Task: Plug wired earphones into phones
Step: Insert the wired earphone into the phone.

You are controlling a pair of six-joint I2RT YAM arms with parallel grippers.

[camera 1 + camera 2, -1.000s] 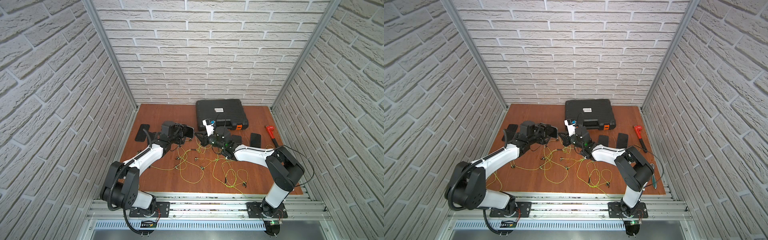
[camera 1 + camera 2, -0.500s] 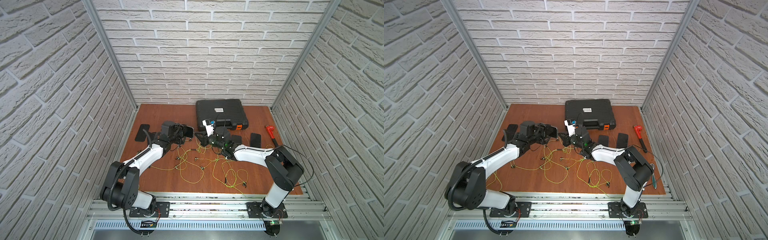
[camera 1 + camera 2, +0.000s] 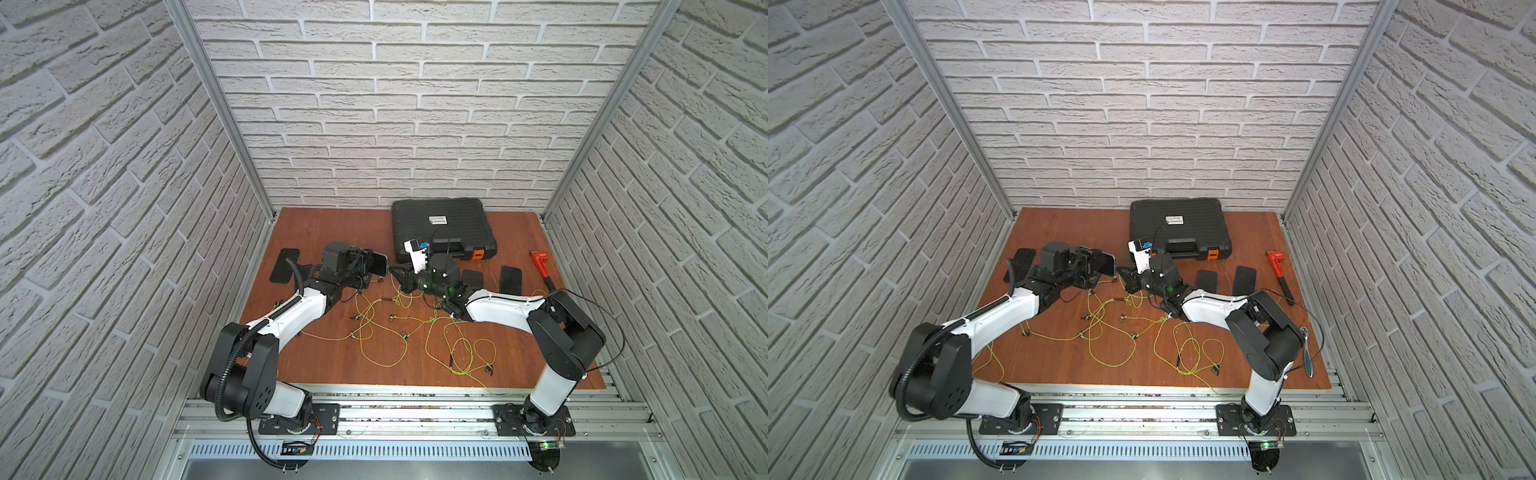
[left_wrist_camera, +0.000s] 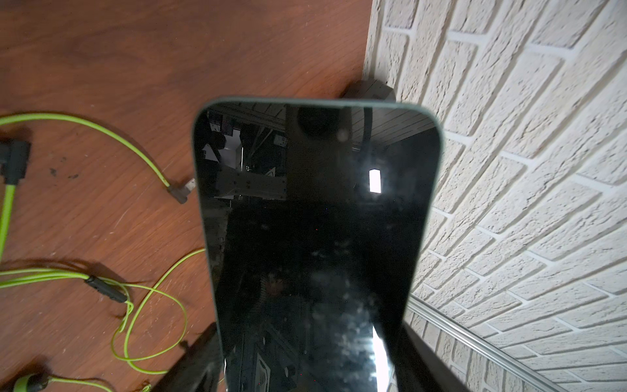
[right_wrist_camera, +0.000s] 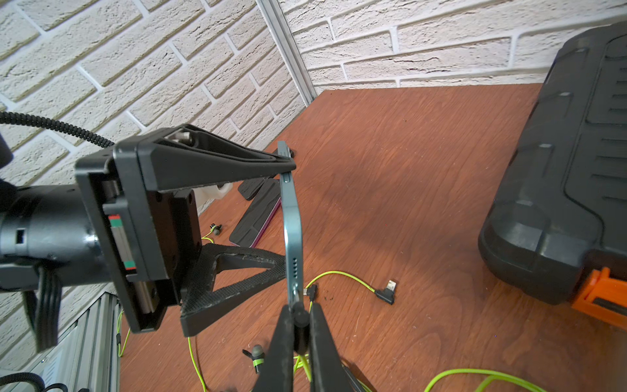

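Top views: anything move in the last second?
Nothing visibly changed. The left gripper still holds the phone off the table. The right gripper stays shut on a dark plug at the phone's lower end. The loose earphones and the other phones lie as before.

Both top views are bright and evenly lit from overhead, with only soft, short shadows under the robot arms (image 3: 291,316) on the table (image 3: 332,232). Wide-angle distortion bows the brick walls (image 3: 104,166) toward the edges. In the left wrist view the dark screen of the phone (image 4: 315,254) mirrors two white glare patches and shows dusty smears. The right wrist view is dimmer, a broad soft shadow crosses the table, and the black case (image 5: 559,169) looks slightly soft.
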